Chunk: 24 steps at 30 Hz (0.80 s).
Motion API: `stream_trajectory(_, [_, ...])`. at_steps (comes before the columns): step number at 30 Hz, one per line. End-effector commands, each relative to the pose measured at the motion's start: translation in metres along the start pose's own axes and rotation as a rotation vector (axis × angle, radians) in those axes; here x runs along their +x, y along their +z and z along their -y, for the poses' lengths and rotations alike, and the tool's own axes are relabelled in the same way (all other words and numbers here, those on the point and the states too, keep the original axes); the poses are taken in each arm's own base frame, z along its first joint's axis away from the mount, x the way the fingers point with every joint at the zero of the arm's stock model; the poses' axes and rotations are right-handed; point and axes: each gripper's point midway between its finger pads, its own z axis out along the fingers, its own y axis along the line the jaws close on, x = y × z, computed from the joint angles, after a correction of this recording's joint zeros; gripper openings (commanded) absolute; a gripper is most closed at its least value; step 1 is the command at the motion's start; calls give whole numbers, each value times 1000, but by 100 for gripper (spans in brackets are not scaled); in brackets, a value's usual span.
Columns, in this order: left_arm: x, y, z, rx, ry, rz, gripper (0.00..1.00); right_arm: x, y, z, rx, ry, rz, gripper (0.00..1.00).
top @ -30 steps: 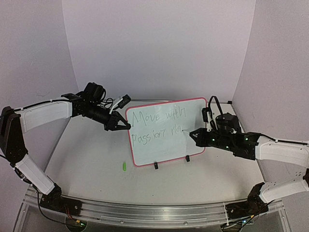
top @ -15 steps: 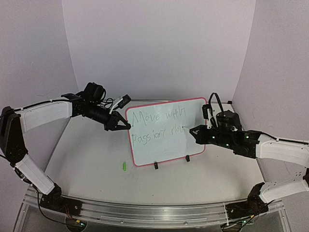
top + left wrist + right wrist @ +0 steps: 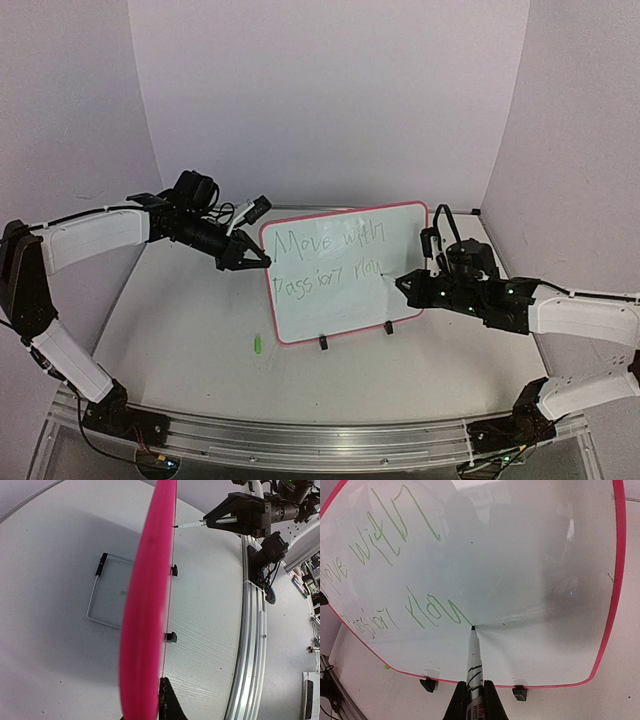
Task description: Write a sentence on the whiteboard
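Observation:
The whiteboard [image 3: 340, 310], white with a pink-red frame, stands upright mid-table. The sentence [image 3: 325, 262] runs across it in two lines of thin green handwriting. My left gripper [image 3: 262, 260] is shut on the board's left edge; in the left wrist view the blurred pink frame [image 3: 147, 605] fills the space at my gripper [image 3: 156, 706], hiding one finger. My right gripper [image 3: 402, 282] is shut on a marker [image 3: 474, 665]. The marker's tip touches the whiteboard [image 3: 535, 555] at the end of the lower line of the sentence [image 3: 432, 611].
A small green cap [image 3: 256, 344] lies on the table, left of and in front of the board. Black clip feet [image 3: 323, 343] and a wire stand [image 3: 107, 590] hold the board up. An aluminium rail [image 3: 300, 440] runs along the near edge. Purple walls enclose three sides.
My right gripper has shifted slightly right and down with the marker, and the last green letter of the lower line has grown. The left arm and the board have not moved.

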Motion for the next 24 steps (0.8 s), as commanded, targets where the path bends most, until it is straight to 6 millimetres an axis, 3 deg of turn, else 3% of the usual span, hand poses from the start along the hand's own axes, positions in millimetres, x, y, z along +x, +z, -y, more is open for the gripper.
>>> stream_trajectory(1, [14, 6, -10, -55, 13, -56, 0, -19, -2, 4, 42, 2, 66, 0])
stream_trajectory(13, [13, 5, -10, -57, 17, -54, 0, -54, -13, -11, 35, -51, 127, 0])
stream_trajectory(19, [14, 5, -11, -58, 16, -55, 0, -50, -14, -11, 27, -45, 118, 0])
stream_trajectory(24, [14, 6, -11, -58, 15, -56, 0, -49, -30, -15, -23, -28, 131, 0])
